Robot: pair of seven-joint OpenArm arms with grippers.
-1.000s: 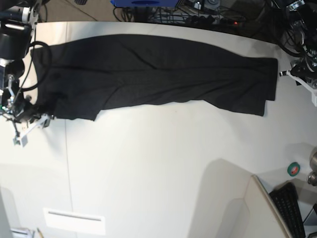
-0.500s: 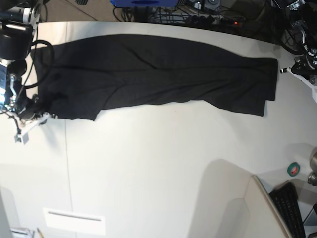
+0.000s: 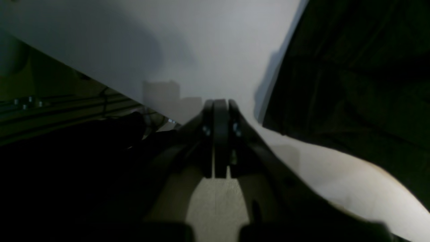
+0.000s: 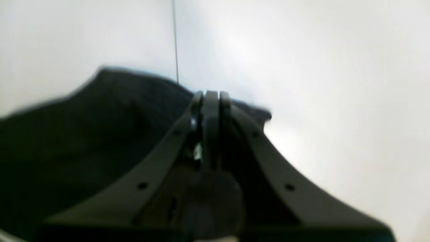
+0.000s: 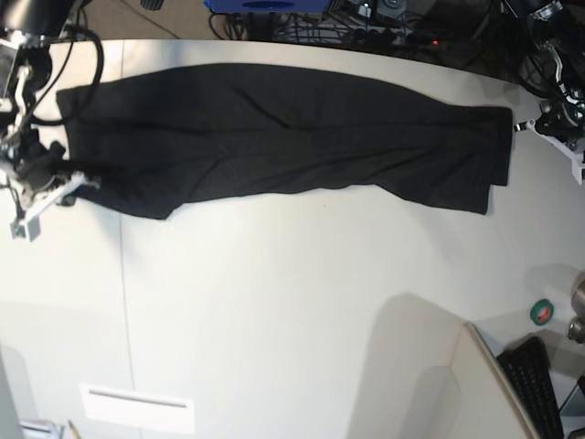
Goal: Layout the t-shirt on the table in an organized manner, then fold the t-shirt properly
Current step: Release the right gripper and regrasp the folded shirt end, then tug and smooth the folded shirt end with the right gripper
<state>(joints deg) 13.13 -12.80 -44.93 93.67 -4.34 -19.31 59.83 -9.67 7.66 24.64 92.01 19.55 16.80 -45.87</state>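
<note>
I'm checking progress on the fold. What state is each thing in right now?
t-shirt: folded into a long black band, lying flat across the far part of the table.
table: near part bare.
left gripper: shut, off the shirt's end, holding nothing.
right gripper: shut, at the shirt's other end; whether it pinches cloth cannot be told.

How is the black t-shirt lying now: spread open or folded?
Folded lengthwise. The t-shirt forms one long narrow band across the table, with creases along its length, no sleeves sticking out, and no print visible.
</note>
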